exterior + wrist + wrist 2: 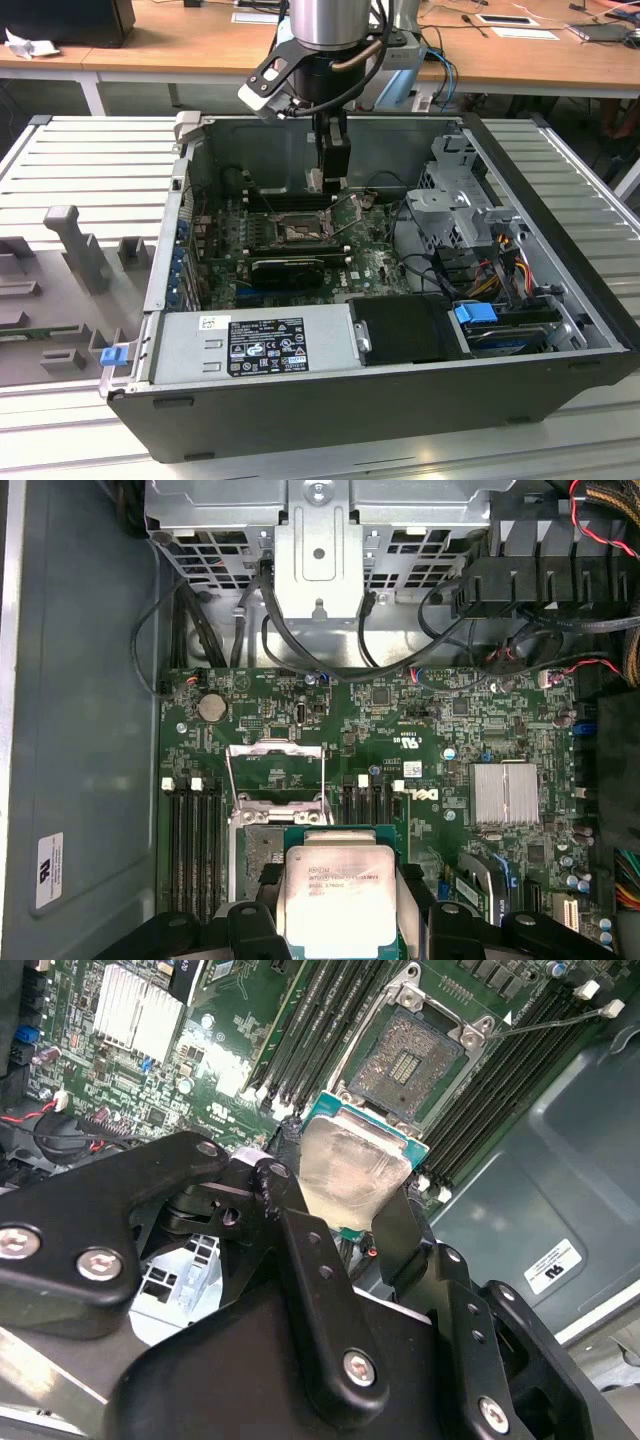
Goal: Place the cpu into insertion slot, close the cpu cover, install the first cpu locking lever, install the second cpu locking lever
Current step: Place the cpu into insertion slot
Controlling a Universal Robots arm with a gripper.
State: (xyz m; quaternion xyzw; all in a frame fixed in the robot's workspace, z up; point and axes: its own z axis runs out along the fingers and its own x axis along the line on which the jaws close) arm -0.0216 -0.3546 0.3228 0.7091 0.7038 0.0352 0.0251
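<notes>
My gripper (pixel 333 172) hangs inside the open computer case, just above and behind the insertion slot (pixel 297 232). It is shut on the cpu (pixel 355 1175), whose pale silver top (pixel 340 895) sits between the black fingers (pixel 300 1245). The cpu hovers tilted over the near edge of the insertion slot (pixel 415 1055), apart from it. The slot's brownish contact field lies bare. In the first wrist view the cpu cover (pixel 277 770) stands swung up beyond the slot, its square opening showing. A thin wire locking lever (pixel 545 1025) sticks out unlatched beside the slot.
Memory slots (pixel 195 850) flank the socket. A long black card (pixel 288 270) lies in front of it, with the power supply (pixel 255 345) nearer still. A metal drive cage (pixel 455 200) with cables stands at the exterior view's right. A finned heat sink (pixel 505 792) sits on the board.
</notes>
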